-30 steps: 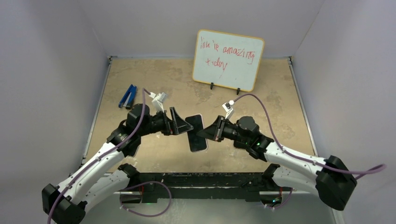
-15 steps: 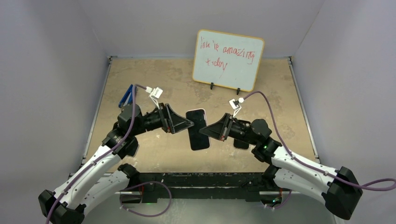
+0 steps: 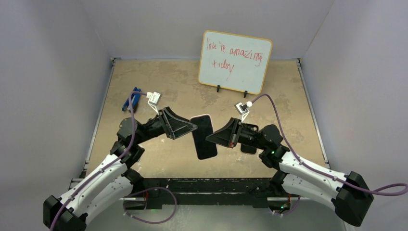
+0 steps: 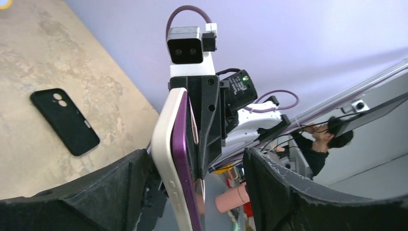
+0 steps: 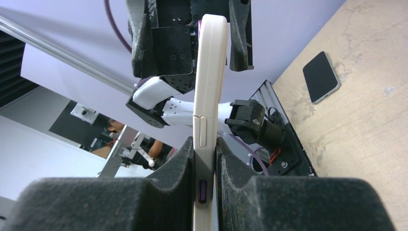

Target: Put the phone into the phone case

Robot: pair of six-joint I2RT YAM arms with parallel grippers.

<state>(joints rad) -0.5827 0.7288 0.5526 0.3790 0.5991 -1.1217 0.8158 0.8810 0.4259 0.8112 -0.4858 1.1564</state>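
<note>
- The table (image 3: 159, 82) is a mottled tan board with pale walls around it.
- A whiteboard (image 3: 235, 61) stands propped at the far edge, with red handwriting on it (the words are hard to read).
- The two arms reach in from the near corners and meet over the middle of the table.
- The right gripper (image 3: 208, 138) is clamped on the phone (image 3: 204, 144). In the right wrist view its foam pads (image 5: 163, 192) press on both flat faces.
- The left gripper (image 3: 195, 127) has its jaws spread apart around the phone's opposite end. One finger (image 4: 96, 192) is close against the phone and the other is well clear.
- The phone is held off the table between the grippers with its dark screen facing up. Its side shows a purple band next to a cream shell.
- A black phone case (image 4: 65, 121) lies flat on the table with two round lens holes showing. From above it is mostly hidden under the right wrist.
- A dark slab (image 5: 321, 70) with a pale rim lies flat near the table's rail. It is a second phone.
- A small blue object (image 3: 131, 99) lies near the left edge.
</note>
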